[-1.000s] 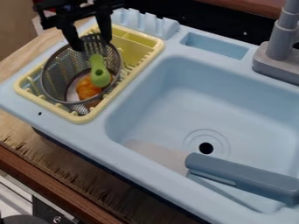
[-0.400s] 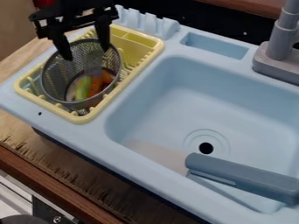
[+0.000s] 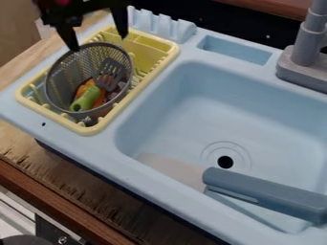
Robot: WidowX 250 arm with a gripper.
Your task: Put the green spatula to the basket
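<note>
"State of the end effector (image 3: pixel 99 43)?"
"Spread apart, just above the mesh basket (image 3: pixel 51 88)."
"And the green spatula (image 3: pixel 91 93)?"
"Inside the basket, below the end effector, with slotted head (image 3: pixel 108 71) nearer to it, handle (image 3: pixel 81 101) farther off."

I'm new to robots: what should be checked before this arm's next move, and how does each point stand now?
1. Green-handled spatula inside the mesh basket: ok.
2. Spatula free of the gripper: ok.
3. Gripper fingers apart: ok.
4. Basket inside the yellow dish rack: ok.
5. Handle tip touching the basket's bottom: cannot tell.
6. Gripper well away from the basket: not ok; it hangs close by the rim, so lifting before moving sideways seems wise.
</note>
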